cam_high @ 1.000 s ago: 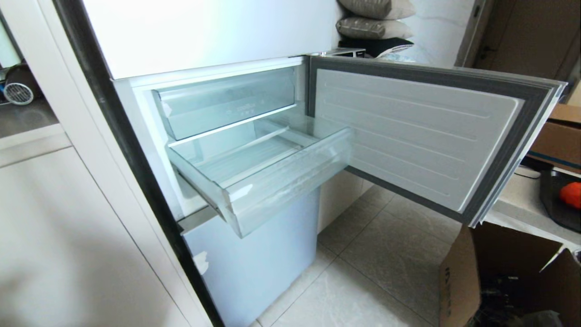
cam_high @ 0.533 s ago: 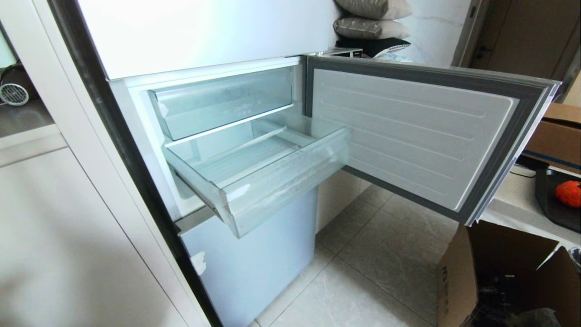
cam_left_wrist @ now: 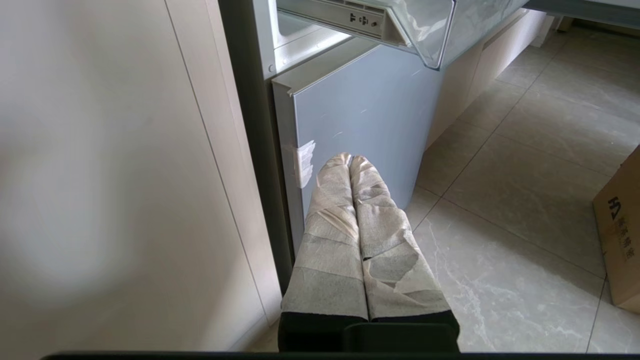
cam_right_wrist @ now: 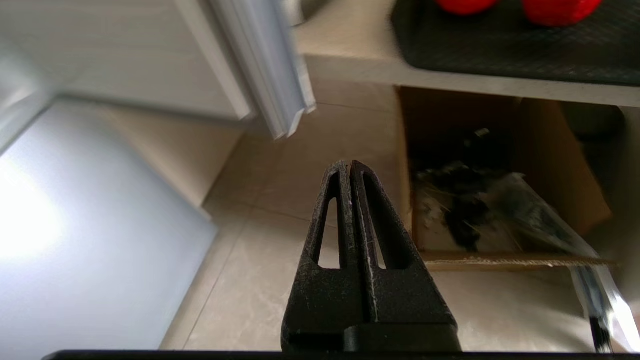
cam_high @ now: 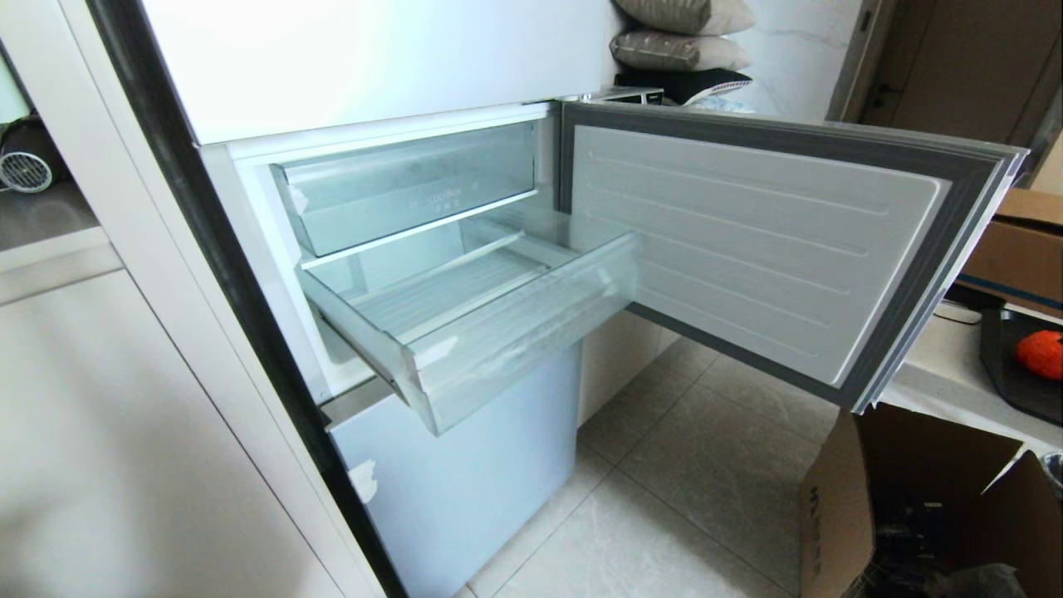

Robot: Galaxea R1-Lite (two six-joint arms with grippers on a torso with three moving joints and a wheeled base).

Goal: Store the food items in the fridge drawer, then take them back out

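Observation:
The fridge drawer (cam_high: 531, 332) stands pulled out of the open fridge, clear and with nothing in it; its front corner (cam_left_wrist: 430, 30) also shows in the left wrist view. One red food item (cam_high: 1042, 353) lies on a black tray (cam_high: 1009, 374) on the counter at the far right. The right wrist view shows two red food items (cam_right_wrist: 465, 4) (cam_right_wrist: 557, 10) on that tray (cam_right_wrist: 500, 45). My right gripper (cam_right_wrist: 348, 164) is shut and empty, low over the floor, below and short of the tray. My left gripper (cam_left_wrist: 350, 159), its fingers wrapped in tape, is shut beside the lower fridge door. Neither gripper shows in the head view.
The fridge door (cam_high: 747, 241) swings wide open to the right, between the drawer and the counter (cam_high: 947, 365). An open cardboard box (cam_high: 913, 498) with dark contents sits on the floor under the counter. A second clear bin (cam_high: 407, 191) sits above the drawer.
The whole head view slid slightly at first, a camera shift, then held still. Drawer, door and food item keep their places.

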